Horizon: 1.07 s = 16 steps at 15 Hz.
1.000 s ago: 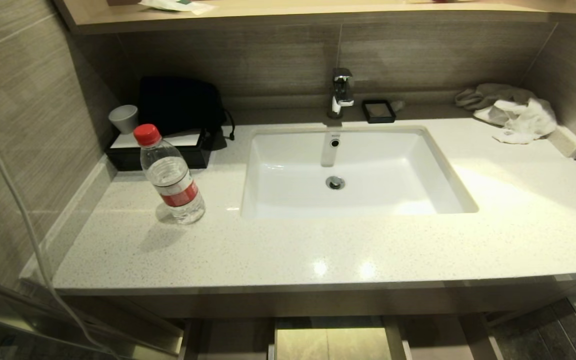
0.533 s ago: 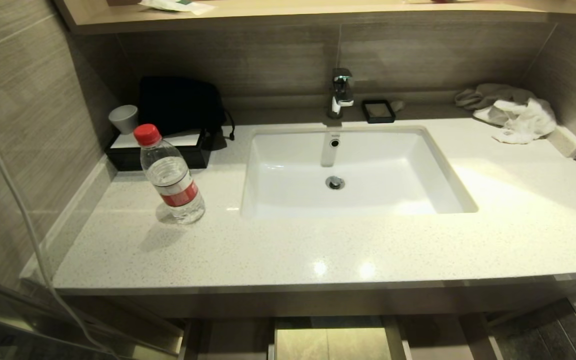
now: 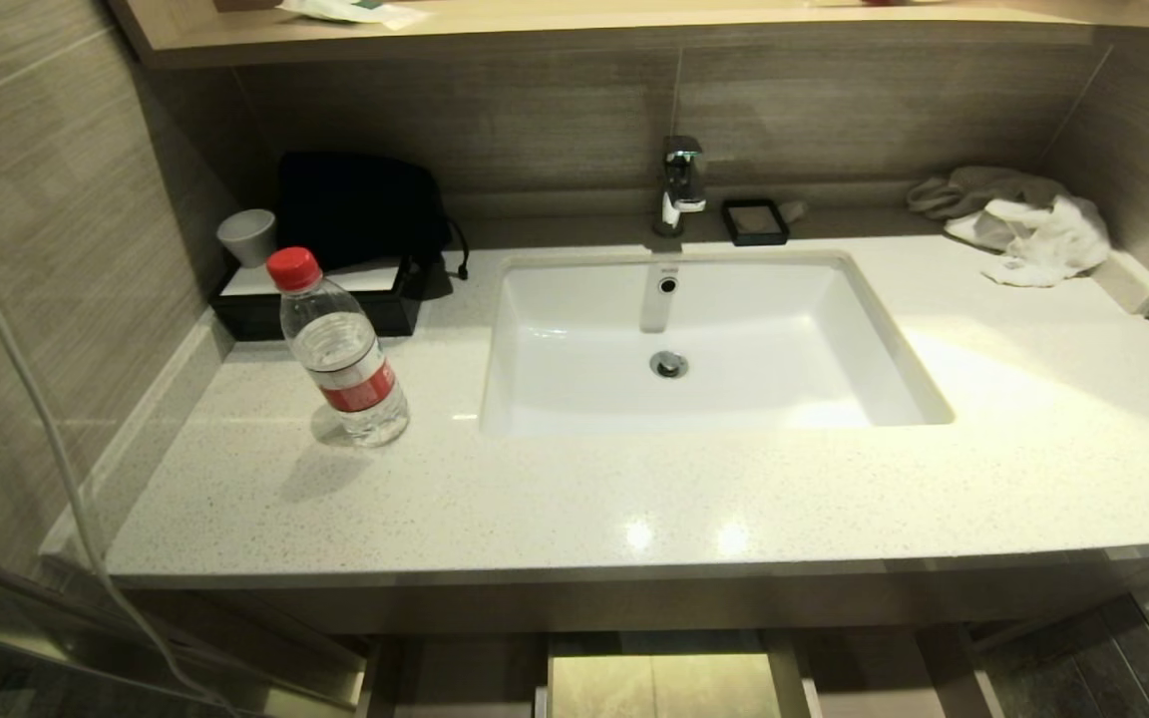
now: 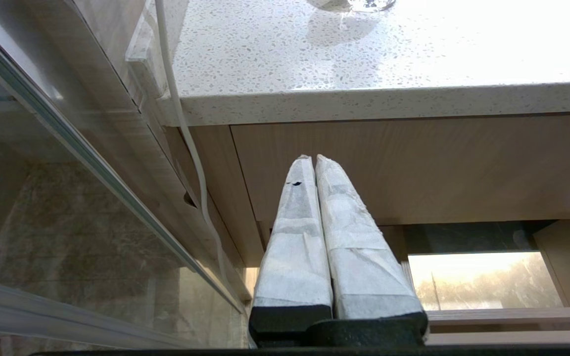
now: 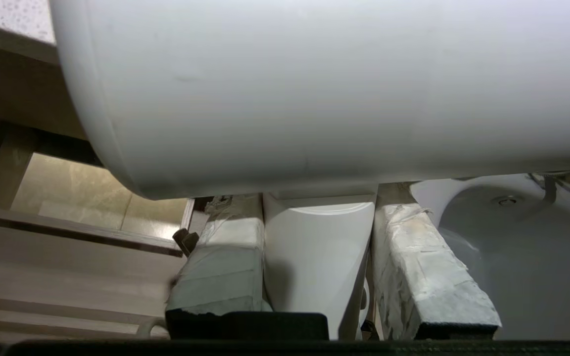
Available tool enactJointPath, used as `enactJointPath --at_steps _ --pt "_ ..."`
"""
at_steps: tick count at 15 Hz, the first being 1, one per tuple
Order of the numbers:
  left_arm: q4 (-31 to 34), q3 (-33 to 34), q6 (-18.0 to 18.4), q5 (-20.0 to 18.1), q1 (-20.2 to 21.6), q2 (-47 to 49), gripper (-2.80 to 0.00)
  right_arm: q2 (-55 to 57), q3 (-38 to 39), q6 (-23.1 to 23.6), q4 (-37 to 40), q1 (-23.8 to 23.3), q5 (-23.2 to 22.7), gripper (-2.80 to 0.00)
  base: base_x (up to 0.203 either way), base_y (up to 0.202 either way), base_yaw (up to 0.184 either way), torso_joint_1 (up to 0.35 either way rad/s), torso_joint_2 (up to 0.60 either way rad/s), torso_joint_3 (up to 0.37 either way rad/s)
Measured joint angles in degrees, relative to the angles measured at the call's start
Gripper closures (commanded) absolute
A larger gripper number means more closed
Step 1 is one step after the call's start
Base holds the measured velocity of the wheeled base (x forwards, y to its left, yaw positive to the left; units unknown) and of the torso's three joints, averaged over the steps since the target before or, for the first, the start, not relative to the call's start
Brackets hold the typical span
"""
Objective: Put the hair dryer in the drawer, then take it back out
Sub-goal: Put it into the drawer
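The white hair dryer (image 5: 324, 89) fills the right wrist view, its round barrel lying across above the fingers. My right gripper (image 5: 314, 198) is shut on its white handle (image 5: 314, 257), one taped finger on each side. Beyond it on one side lies the light-wood drawer (image 5: 67, 237), pulled out, with floor tile showing through its cut-out. The head view catches the drawer (image 3: 465, 678) at the bottom edge under the counter. My left gripper (image 4: 312, 158) is parked shut below the counter edge. Neither arm shows in the head view.
A speckled counter (image 3: 634, 509) holds a white sink (image 3: 694, 339) with a tap (image 3: 679, 184). A water bottle (image 3: 340, 349), black tray (image 3: 315, 299) and cup (image 3: 247, 236) stand at the left. Cloths (image 3: 1023, 224) lie back right. A glass panel (image 4: 67, 148) and a white cable (image 4: 181, 123) run along the left.
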State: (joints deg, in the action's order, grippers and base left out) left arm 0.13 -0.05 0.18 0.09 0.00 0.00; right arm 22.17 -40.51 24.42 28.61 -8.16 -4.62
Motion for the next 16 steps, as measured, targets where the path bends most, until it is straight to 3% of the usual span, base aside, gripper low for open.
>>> enactJointPath --at_steps 5,12,16 --pt "0.00 0.05 0.00 0.01 0.00 0.00 0.00 4.58 -0.06 -0.41 -7.78 0.06 0.97 0.00 0.000 0.000 0.000 0.000 0.00 0.000" --pt "0.00 0.05 -0.02 0.00 0.00 0.00 0.00 8.93 2.47 -0.44 -8.32 0.00 5.56 0.00 0.000 0.000 0.000 0.000 0.00 0.000" --pt "0.02 0.05 0.00 0.01 0.00 0.00 0.00 12.11 4.56 -0.80 -14.75 0.06 5.85 0.00 0.000 0.000 0.000 0.000 0.00 0.000"
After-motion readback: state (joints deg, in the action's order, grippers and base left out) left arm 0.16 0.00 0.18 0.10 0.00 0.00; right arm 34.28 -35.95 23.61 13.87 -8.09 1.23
